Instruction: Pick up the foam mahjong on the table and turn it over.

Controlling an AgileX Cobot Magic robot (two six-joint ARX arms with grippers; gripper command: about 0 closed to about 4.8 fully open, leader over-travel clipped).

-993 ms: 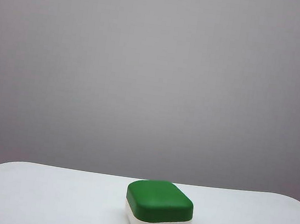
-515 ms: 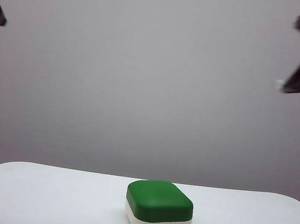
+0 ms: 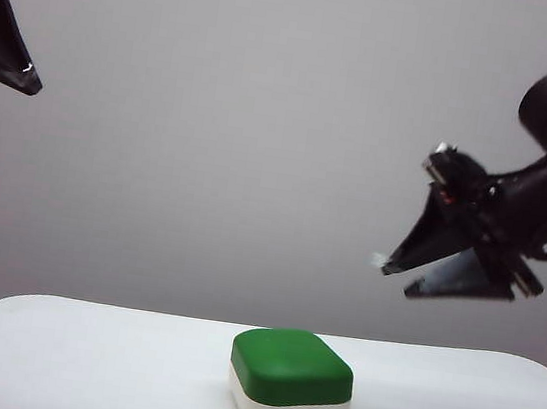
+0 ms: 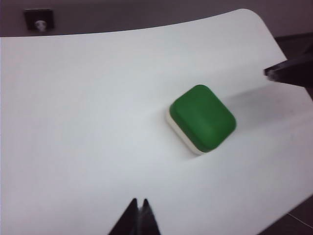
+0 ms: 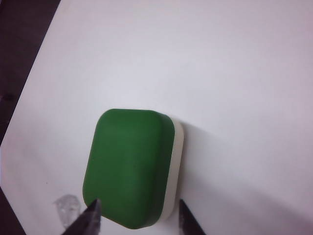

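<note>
Two arms: both hang in the air above the table, neither touching anything.
Block: the chunky rounded foam mahjong block (image 3: 290, 382), dark green half up and white half down, lies flat on the plain white smooth tabletop (image 3: 81, 361), near the front edge in the exterior view and a little right of the middle. Its white face is turned down, so no characters can be seen.
Left gripper: the black left gripper (image 4: 139, 211) sits high at the upper left of the exterior view (image 3: 9, 69), well apart from the block. In its wrist view the two finger points meet, so the jaws are closed on nothing.
Right gripper: the black right gripper (image 5: 138, 214) hangs above and to the right of the block in the exterior view (image 3: 400, 277), tilted down toward it and clear of it. In its wrist view the fingertips (image 5: 93, 210) stand apart, but by less than the block's short side, jaws spread and empty.
</note>
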